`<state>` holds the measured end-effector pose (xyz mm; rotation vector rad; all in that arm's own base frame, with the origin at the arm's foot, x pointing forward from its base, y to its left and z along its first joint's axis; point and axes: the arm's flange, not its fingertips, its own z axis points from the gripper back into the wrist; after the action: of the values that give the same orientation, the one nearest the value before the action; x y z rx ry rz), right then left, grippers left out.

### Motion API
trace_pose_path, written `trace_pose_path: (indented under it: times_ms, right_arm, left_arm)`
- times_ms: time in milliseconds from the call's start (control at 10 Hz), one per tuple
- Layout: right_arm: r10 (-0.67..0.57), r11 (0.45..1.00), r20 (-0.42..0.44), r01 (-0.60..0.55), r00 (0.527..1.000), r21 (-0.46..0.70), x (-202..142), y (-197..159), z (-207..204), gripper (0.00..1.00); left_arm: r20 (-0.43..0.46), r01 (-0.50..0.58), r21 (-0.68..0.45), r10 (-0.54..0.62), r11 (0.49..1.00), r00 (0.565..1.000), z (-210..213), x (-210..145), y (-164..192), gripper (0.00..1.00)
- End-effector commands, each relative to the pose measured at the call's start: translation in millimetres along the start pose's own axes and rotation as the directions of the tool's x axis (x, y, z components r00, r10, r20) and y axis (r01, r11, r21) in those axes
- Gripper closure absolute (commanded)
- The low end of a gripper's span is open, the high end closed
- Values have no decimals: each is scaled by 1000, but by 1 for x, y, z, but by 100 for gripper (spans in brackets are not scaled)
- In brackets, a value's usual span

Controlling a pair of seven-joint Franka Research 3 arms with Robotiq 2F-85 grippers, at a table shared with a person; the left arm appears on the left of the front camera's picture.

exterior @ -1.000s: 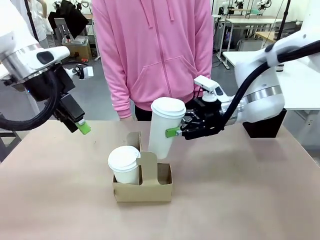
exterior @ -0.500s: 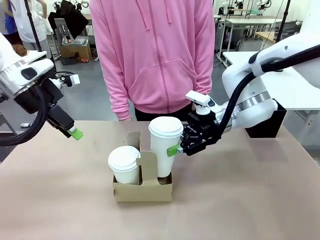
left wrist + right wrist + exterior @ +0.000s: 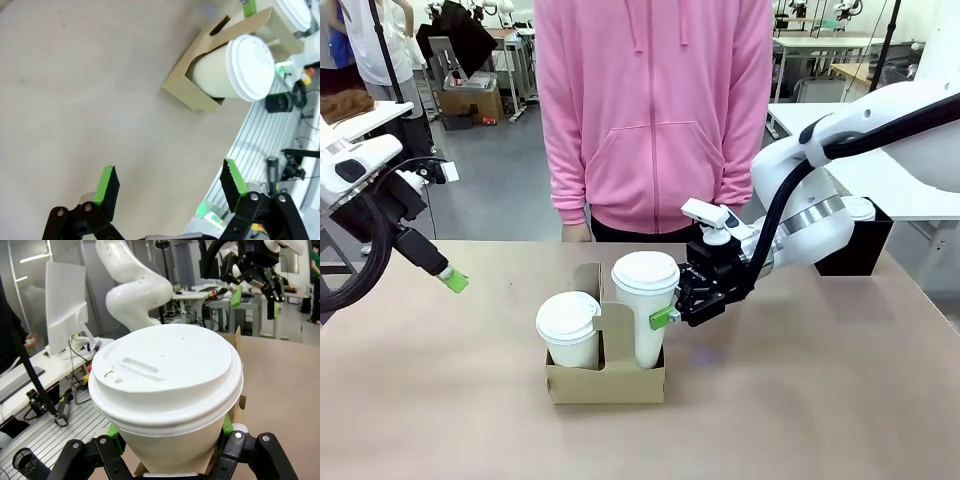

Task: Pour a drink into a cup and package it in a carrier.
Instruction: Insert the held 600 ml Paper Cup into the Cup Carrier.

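My right gripper [image 3: 660,318] is shut on the cup [image 3: 644,305], a tall white paper cup with its lid fitted, being lowered into the right slot of the brown cardboard carrier [image 3: 605,381]. In the right wrist view the cup [image 3: 167,390] sits between my fingers [image 3: 113,431]. A second lidded cup [image 3: 568,327] stands in the left slot. My left gripper [image 3: 451,279] hovers open at the table's left, well away from the carrier [image 3: 192,89], holding nothing [image 3: 170,187]. The drink is out of view.
A person in a pink hoodie [image 3: 655,110] stands at the far side, just behind the carrier. A black box [image 3: 852,248] sits at the back right. Bare tabletop [image 3: 800,400] stretches in front of and beside the carrier.
My right gripper has brought the tall cup down from a tilt above the carrier partway into its right slot. My left arm has drawn back to the left and lower.
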<state>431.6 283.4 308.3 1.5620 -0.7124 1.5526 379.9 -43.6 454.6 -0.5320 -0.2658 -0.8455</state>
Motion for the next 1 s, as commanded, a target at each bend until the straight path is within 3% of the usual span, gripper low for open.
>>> trace_pose_path:
  times_ms: [0,500,900]
  right_arm:
    - [18,1000,-41,-18,999,14,-4,-11,-3,20]
    - [59,997,-152,-50,987,62,-38,-22,-13,20]
    - [115,992,-167,-105,979,67,-44,-22,-10,20]
  left_arm:
    - [5,-21,4,21,1000,1000,4,2,-1,0]
    - [5,-21,4,21,1000,1000,4,2,-1,0]
    - [5,-21,4,21,1000,1000,4,2,-1,0]
